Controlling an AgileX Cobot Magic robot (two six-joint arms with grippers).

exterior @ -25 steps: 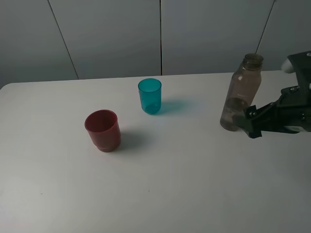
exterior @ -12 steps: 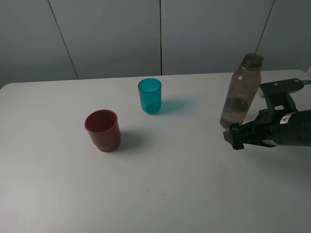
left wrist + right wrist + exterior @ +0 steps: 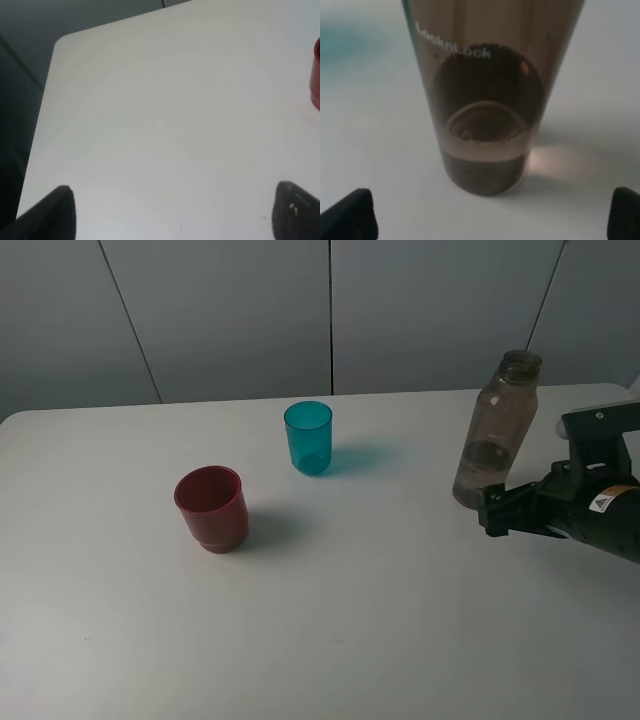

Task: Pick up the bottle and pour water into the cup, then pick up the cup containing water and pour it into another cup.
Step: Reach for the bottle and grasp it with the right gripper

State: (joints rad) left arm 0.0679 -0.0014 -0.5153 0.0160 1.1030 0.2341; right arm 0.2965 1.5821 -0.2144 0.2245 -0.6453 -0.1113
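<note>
The smoky grey-brown bottle stands upright at the right of the white table. The right wrist view shows its base close up, with a little liquid in it. My right gripper is open just in front of the bottle's base, a finger on either side of it in the right wrist view, not touching it. The teal cup stands at the back middle. The dark-red cup stands left of centre; its edge shows in the left wrist view. My left gripper is open and empty above bare table, and is out of the exterior view.
Grey wall panels stand behind the table's far edge. The table's rounded left corner shows in the left wrist view, with a dark drop beyond it.
My right arm has swung lower and turned so that the gripper points at the bottle's base. The bottle and both cups have not moved.
</note>
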